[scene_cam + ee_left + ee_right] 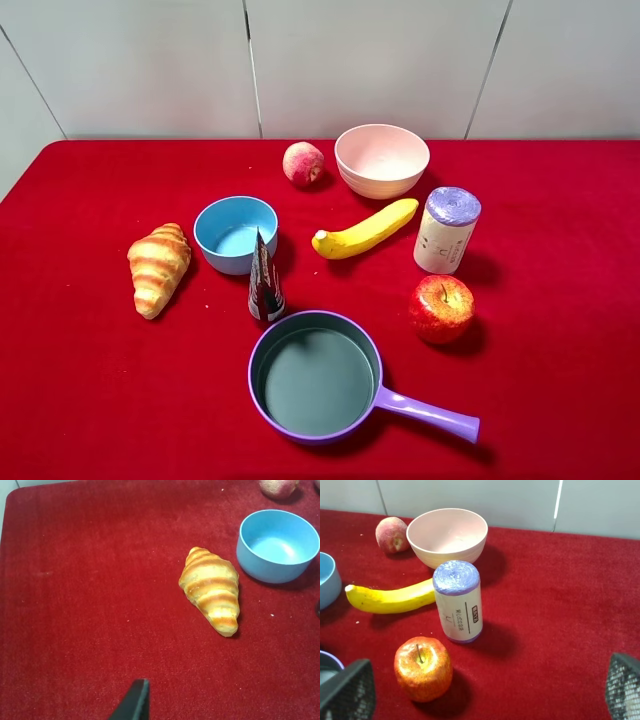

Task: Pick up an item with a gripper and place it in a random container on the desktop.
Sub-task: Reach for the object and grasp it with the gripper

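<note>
Both grippers stand spread wide and hold nothing. The right gripper (487,692) hangs above the red table (560,610) with its two fingers (347,692) far apart. The apple (422,667) lies on the cloth ahead of them, nearer one finger and untouched. Just beside the apple stands a white roll (457,602) with a purple top. Beyond it lies a banana (390,597), then the pink bowl (447,535), upright, with a peach (391,534) near it. Only one dark finger of the left gripper (136,702) shows, over bare cloth, well apart from a croissant (211,590) and a blue bowl (277,545).
</note>
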### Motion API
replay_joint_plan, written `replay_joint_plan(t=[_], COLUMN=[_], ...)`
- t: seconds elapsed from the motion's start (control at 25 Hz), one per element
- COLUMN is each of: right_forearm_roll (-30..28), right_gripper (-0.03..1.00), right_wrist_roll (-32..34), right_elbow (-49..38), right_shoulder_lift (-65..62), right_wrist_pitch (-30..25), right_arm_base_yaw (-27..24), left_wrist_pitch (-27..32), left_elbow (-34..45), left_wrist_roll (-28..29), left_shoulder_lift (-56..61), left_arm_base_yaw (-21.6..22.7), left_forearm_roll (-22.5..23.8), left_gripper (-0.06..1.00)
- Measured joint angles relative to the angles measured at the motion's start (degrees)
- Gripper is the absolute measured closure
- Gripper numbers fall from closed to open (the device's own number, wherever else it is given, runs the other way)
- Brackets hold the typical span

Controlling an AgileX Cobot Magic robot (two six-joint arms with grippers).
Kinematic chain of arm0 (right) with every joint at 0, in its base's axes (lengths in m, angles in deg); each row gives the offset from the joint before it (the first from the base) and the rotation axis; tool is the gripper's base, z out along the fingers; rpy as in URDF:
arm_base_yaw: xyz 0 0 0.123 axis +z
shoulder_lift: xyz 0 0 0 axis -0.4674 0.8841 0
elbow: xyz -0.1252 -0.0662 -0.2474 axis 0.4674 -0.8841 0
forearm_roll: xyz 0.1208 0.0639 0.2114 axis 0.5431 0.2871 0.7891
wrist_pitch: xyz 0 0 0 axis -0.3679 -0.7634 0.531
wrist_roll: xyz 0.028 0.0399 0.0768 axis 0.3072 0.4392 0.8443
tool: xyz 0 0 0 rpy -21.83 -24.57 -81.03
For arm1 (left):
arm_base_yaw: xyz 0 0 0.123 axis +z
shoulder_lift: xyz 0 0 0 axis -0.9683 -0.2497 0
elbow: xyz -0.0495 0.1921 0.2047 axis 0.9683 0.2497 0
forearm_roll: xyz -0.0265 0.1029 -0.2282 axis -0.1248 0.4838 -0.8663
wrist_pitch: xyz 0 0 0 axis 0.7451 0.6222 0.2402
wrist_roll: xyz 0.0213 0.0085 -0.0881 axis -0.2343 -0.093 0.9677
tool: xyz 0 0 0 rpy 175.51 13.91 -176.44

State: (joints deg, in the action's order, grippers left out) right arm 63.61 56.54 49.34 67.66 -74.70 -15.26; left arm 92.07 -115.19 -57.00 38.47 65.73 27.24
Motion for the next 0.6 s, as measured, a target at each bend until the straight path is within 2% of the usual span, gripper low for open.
replay_joint_plan(t=[0.6], right_forearm_roll=[0.0], right_gripper=[0.27], right_wrist_roll=[0.0], right_elbow=[0.0], right_shoulder_lift=[0.0], right_wrist_pitch=[0.0], right_arm_base_yaw=[0.0], left_wrist_pitch=[0.0], left_elbow=[0.0], left_wrist_roll=[0.0], left_shoulder_lift=[0.0], left_arm_base_yaw=[0.0], left_forearm_roll=[0.0], left_gripper=[-0.04])
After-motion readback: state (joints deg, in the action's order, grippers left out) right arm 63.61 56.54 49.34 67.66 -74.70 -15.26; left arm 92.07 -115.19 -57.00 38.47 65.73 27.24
